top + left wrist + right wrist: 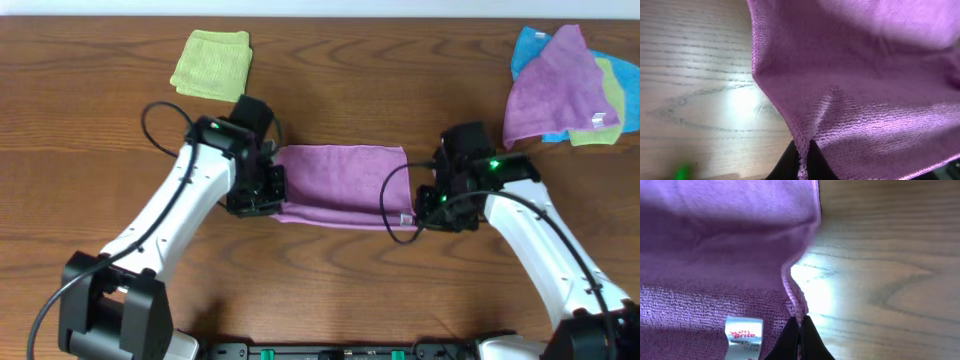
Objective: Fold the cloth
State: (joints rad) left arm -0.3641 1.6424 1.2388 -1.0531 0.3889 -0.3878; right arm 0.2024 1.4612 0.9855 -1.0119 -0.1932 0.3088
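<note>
Cloth [340, 175] lies across the table [100, 120], left gripper [802, 159] and right gripper [800, 331] each clamped tight on 1 end of its near edge (white tag [743, 336] just beside the right one).

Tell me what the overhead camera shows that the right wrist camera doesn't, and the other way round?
Only overhead: both arms whole, the left gripper at the left edge of the cloth, a folded lime-green towel at the far left, and a heap of towels at the far right.
Only right wrist: the red print on the white tag, and the right gripper pinched shut on the cloth's hem.
Both: the purple cloth on the wooden table.
</note>
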